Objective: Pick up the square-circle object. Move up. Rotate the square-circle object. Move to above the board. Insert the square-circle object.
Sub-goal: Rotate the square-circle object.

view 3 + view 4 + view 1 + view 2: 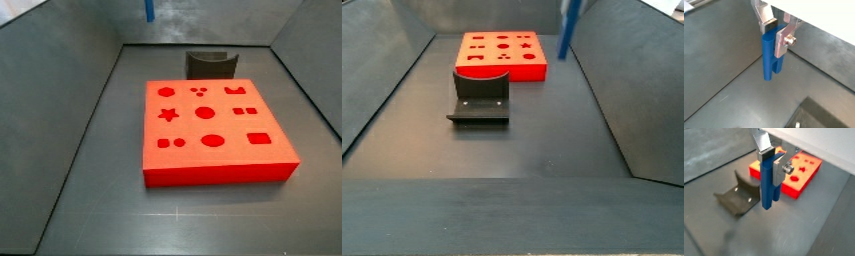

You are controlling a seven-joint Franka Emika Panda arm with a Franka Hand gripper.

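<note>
- We see the gripper (776, 27) raised well above the floor, its silver fingers (785, 39) pinching the upper end of the square-circle object (770, 55), which hangs down long and upright in both wrist views.
- In a side view only the lower tip of the blue piece (569, 28) shows at the upper edge; the gripper itself is out of that picture.
- In a wrist view the board (801, 177) lies on the floor below and beyond the held piece, with the fixture (737, 199) standing beside it, apart from both.
- We judge the piece light and stiff, a hard plastic with smooth faces that could slip or swing in the pads if the turn is abrupt.
- We judge the flat sides near the top the right place to hold, leaving the lower end free for the red slab's recesses (211, 113).
</note>
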